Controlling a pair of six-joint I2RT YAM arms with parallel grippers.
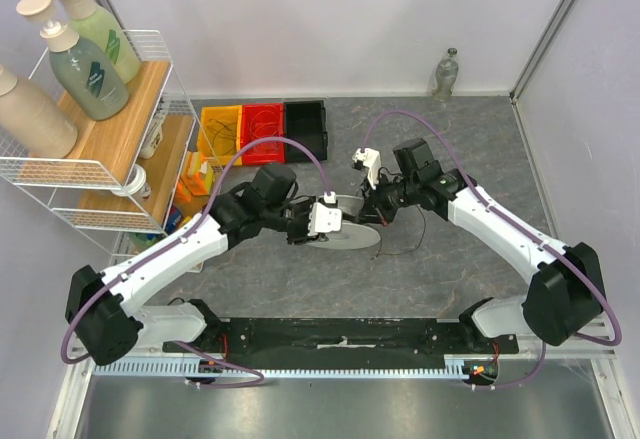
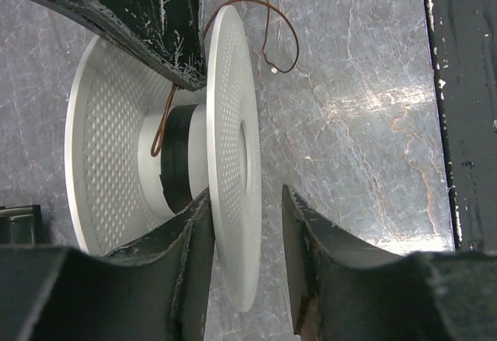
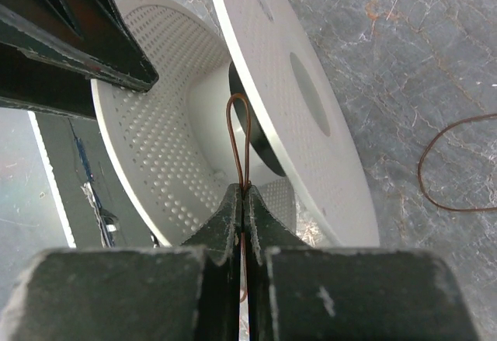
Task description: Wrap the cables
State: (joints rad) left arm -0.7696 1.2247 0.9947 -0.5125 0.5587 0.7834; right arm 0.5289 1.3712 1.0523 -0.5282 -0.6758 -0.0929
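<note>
Early yet: no cable wound on spool (image 2: 233,85), some loose on table (image 2: 365,123); right end effector (image 3: 243,193) clamped on cable, left end effector (image 2: 245,201) straddling flange, grip unclear.

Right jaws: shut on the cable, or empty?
Shut on the cable. In the right wrist view, the jaws of the right gripper meet, pinching its thin loop that rises toward the spool.

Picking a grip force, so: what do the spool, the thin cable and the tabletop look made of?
Spool: likely moulded white plastic, matte, flanges dimpled. Cable: thin brownish wire, probably coated metal; it holds a springy loop. Tabletop: grey veined stone look with sheen, perhaps laminate.
</note>
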